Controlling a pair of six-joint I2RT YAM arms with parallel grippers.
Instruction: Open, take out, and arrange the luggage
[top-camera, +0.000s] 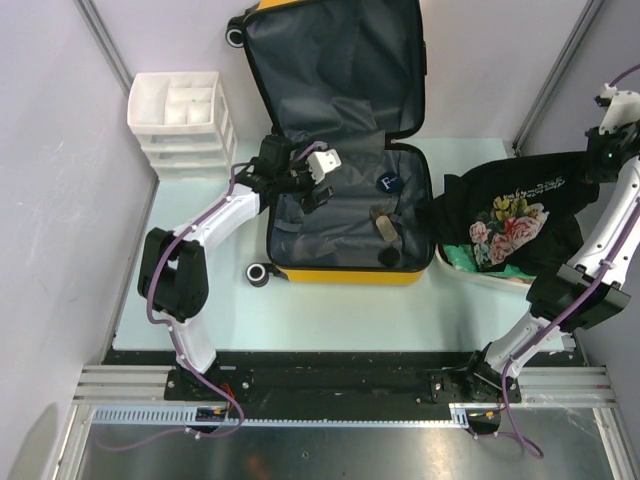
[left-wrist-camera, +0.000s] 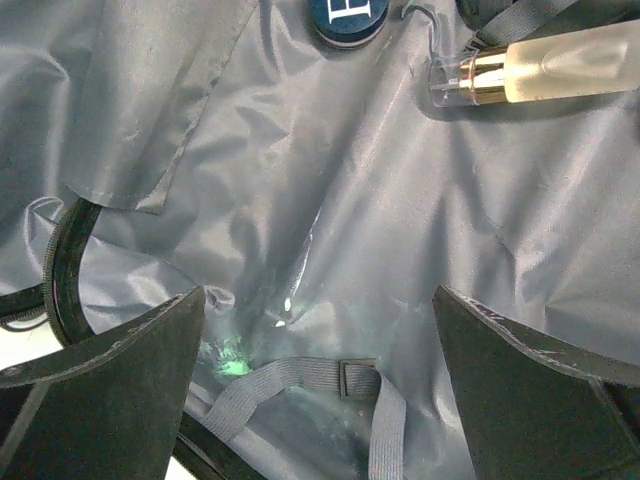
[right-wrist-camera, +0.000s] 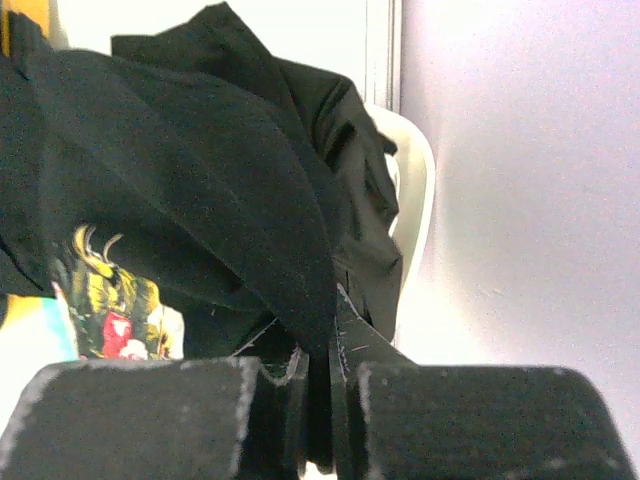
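The yellow suitcase lies open on the table, its lid propped upright at the back. Its grey lining holds a round blue-capped jar, a clear spray bottle and a dark round item. My left gripper is open and empty, low over the lining at the case's left side, above a grey strap. The jar and bottle lie beyond it. My right gripper is shut on a black floral shirt, holding it up.
A white drawer unit stands at the back left. A white tub sits right of the suitcase under the hanging shirt, with something teal in it. Walls close in on both sides. The tub's rim shows by the right wall.
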